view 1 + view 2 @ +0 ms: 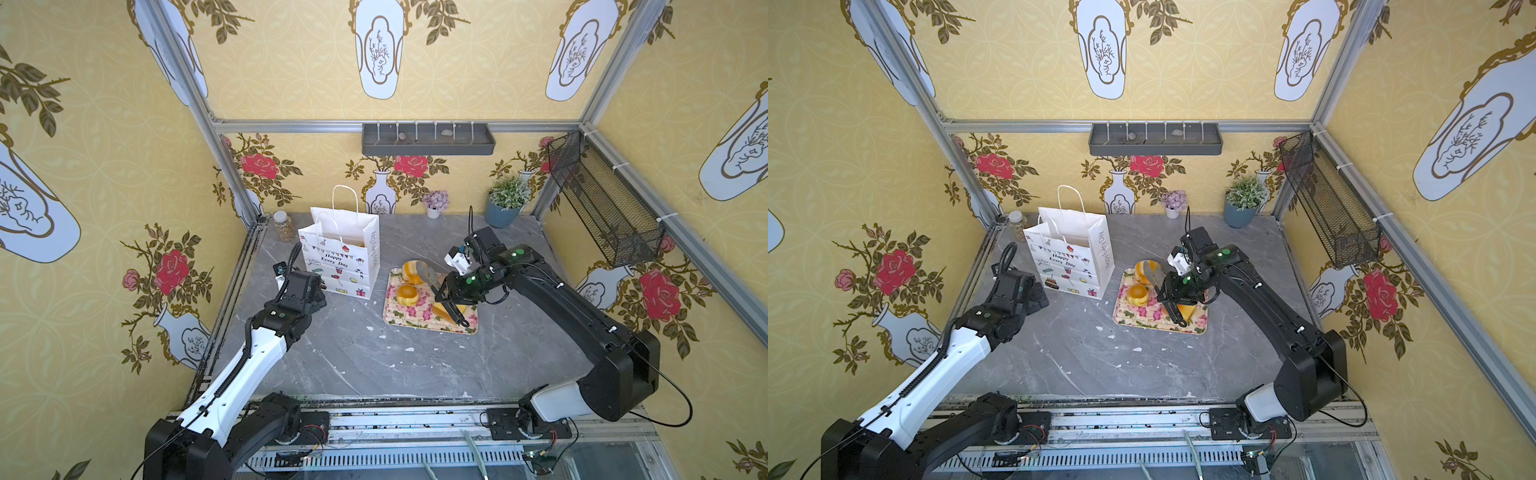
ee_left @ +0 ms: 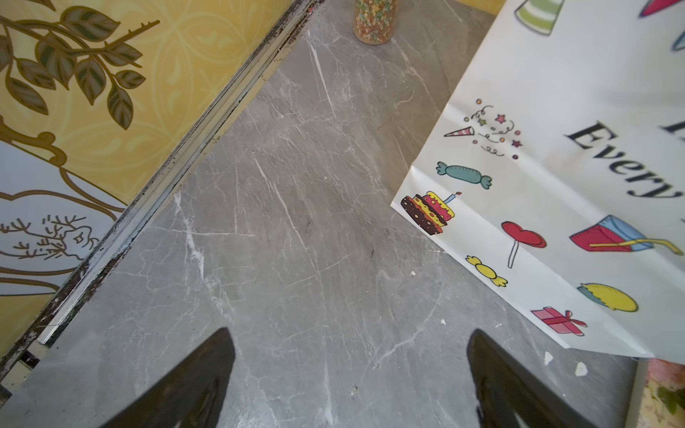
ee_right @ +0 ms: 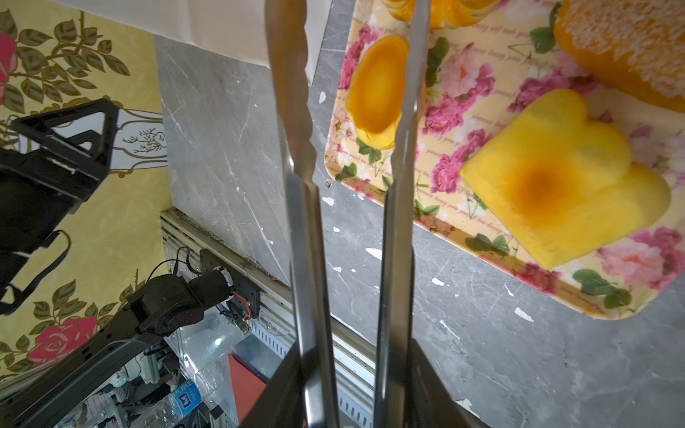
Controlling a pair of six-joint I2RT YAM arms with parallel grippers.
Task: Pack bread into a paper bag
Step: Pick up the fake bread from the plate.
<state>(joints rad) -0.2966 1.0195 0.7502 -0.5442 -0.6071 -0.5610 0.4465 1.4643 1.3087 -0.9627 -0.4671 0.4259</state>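
We're lining up a pick: right gripper [image 1: 444,292] clamped on tongs [image 3: 301,207], blades apart above the tray [image 3: 437,226], framing a bun [image 3: 374,96]. Next it likely needs to descend and squeeze. Left gripper [image 2: 348,370] is wide open, empty.

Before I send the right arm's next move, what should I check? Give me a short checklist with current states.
1. Right gripper clamped on the long steel tongs: ok.
2. Tong blades apart: ok.
3. Tong tips touching nothing: cannot tell, cut off in the wrist view.
4. Tall white printed paper bag upright, mouth open: ok.
5. Yellow square toast and orange pumpkin-shaped bun on the floral tray: ok.
6. Left gripper steadying the bag: not ok, open, apart from it.
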